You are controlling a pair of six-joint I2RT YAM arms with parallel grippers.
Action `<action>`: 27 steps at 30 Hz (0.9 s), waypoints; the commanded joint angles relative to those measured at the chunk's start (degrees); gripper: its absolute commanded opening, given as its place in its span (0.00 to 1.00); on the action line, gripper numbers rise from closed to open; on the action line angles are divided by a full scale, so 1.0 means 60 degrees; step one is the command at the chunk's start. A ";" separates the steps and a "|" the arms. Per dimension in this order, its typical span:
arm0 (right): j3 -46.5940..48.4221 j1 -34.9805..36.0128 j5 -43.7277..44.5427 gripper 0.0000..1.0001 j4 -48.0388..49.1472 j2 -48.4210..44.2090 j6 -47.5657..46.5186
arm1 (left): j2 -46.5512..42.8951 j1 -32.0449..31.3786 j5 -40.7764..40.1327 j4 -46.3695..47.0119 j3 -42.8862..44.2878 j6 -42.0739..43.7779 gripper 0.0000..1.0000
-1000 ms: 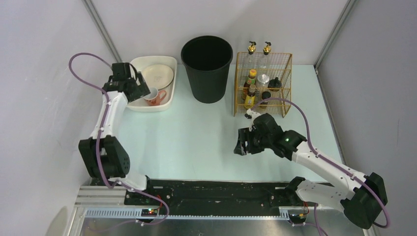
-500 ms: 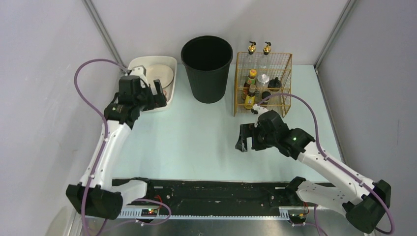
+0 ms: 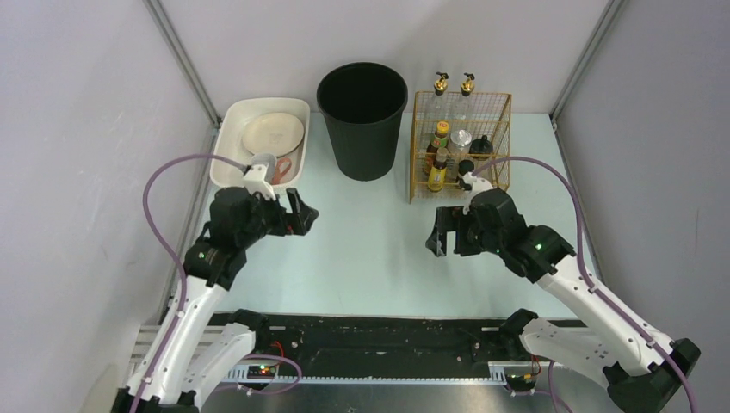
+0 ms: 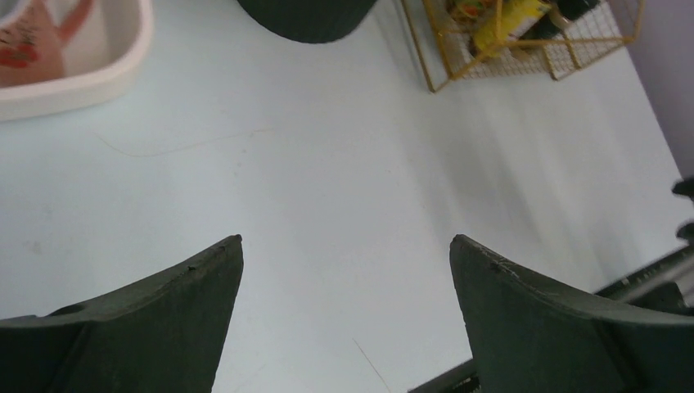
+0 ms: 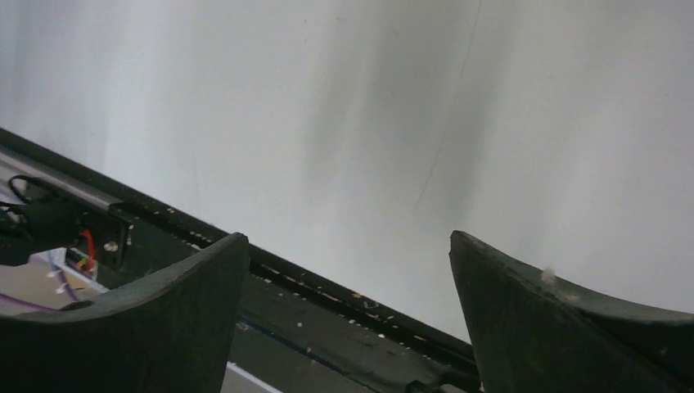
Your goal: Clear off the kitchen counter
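Note:
The pale mint kitchen counter (image 3: 361, 258) lies bare between the two arms. My left gripper (image 3: 301, 215) hovers over its left half, in front of the white tray, and is open with nothing between the fingers. In the left wrist view the left gripper (image 4: 345, 239) frames only bare counter (image 4: 327, 180). My right gripper (image 3: 439, 234) hangs over the counter's right half, in front of the wire rack, also open and empty. Through the right wrist view the right gripper (image 5: 348, 236) frames the counter (image 5: 409, 123) and the black front rail (image 5: 327, 311).
A white tray (image 3: 231, 172) at the back left holds a plate (image 3: 272, 133) and a pink mug (image 3: 277, 168). A black bin (image 3: 361, 120) stands at the back centre. A gold wire rack (image 3: 499, 146) with several bottles stands at the back right. Grey walls close in both sides.
My left arm has pulled back from the tray to the counter's left half, gripper still open. My right gripper has opened wider and shifted slightly back and to the right.

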 commanded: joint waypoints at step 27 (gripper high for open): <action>0.1651 -0.0654 0.2388 0.99 -0.0960 -0.0487 -0.0609 | -0.2744 -0.0124 0.2034 0.1529 -0.2621 -0.1591 1.00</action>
